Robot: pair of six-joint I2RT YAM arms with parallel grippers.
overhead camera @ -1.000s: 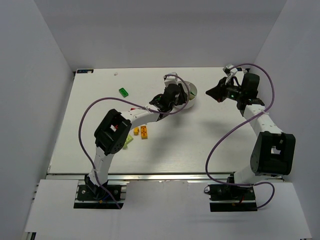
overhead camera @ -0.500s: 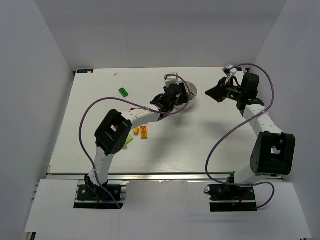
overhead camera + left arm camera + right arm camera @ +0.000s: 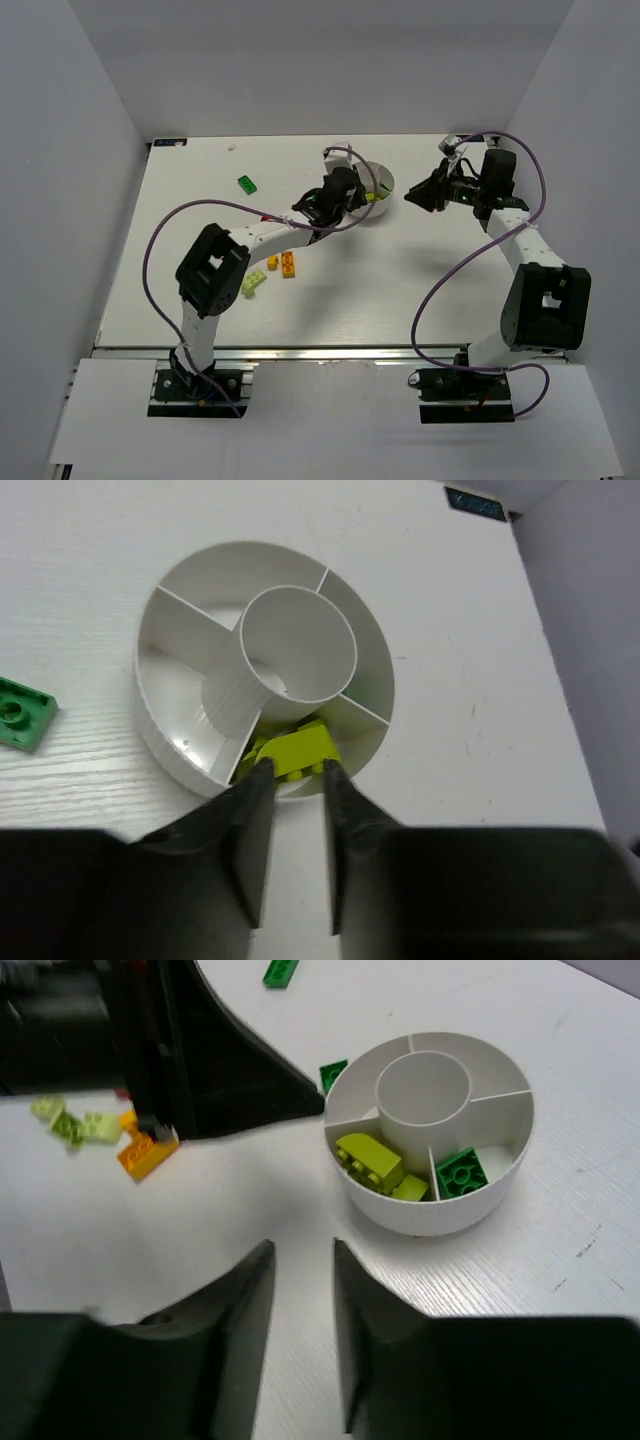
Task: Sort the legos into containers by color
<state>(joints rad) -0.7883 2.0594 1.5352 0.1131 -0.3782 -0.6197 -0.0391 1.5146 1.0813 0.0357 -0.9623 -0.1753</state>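
The white dish [image 3: 383,180] stands at the back middle of the table. In the right wrist view its wall [image 3: 440,1222] shows, with a lime brick [image 3: 368,1160] in one wedge and a dark green brick [image 3: 462,1172] in the wedge beside it. My left gripper [image 3: 350,197] is open at the dish's left rim. In the left wrist view it [image 3: 295,770] is empty, with that lime brick [image 3: 300,748] lying just past the tips inside the dish [image 3: 170,750]. My right gripper [image 3: 410,200] [image 3: 300,1250] is open and empty, right of the dish.
Loose on the table are a green plate [image 3: 247,184], two orange-yellow bricks [image 3: 281,263] and lime bricks [image 3: 253,282] left of centre. Another green piece [image 3: 333,1073] [image 3: 20,712] lies near the dish's outer wall. The left arm's dark wrist [image 3: 200,1070] fills the right wrist view's upper left.
The left gripper has barely moved and is still at the dish, with the lime brick in a wedge. The right gripper has barely moved.
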